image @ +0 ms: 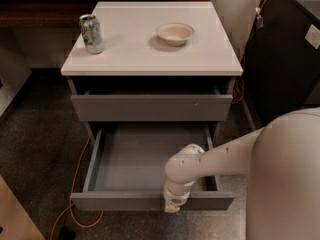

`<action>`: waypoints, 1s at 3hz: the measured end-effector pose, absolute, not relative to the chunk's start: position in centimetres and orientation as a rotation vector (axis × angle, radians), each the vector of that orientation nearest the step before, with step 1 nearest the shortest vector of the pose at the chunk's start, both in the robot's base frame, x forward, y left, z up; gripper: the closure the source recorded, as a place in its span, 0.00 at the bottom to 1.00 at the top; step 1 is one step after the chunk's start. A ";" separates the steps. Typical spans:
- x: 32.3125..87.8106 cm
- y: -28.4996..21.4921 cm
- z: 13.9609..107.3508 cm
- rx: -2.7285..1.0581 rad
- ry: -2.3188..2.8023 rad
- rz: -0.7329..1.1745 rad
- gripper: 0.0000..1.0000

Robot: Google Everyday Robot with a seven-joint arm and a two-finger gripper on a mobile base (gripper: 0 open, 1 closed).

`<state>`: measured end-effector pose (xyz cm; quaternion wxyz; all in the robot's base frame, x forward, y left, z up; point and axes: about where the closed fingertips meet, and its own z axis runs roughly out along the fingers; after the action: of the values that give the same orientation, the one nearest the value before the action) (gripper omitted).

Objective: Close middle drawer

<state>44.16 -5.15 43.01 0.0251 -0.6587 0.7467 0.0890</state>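
Note:
The middle drawer is pulled far out of the cabinet, and its shallow grey box interior is empty. My gripper points down at the drawer's flat front panel, right of its centre, in front of it near the lower edge. The white arm reaches in from the right, across the drawer's right front corner. The taller grey drawer front with a small white speck sits above it, slightly out from the cabinet body.
The white cabinet top carries a drink can at the left and a pale bowl at the centre right. An orange cable runs on the speckled floor at the left. A dark cabinet stands at the right.

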 end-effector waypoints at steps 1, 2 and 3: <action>44.9 -4.9 42.6 -2.012 2.291 0.250 1.00; 46.4 -5.1 42.5 -1.984 2.284 0.234 1.00; 48.8 -5.5 42.8 -1.945 2.272 0.224 1.00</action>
<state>48.76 -5.51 42.76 0.0713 -0.6469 0.7556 0.0745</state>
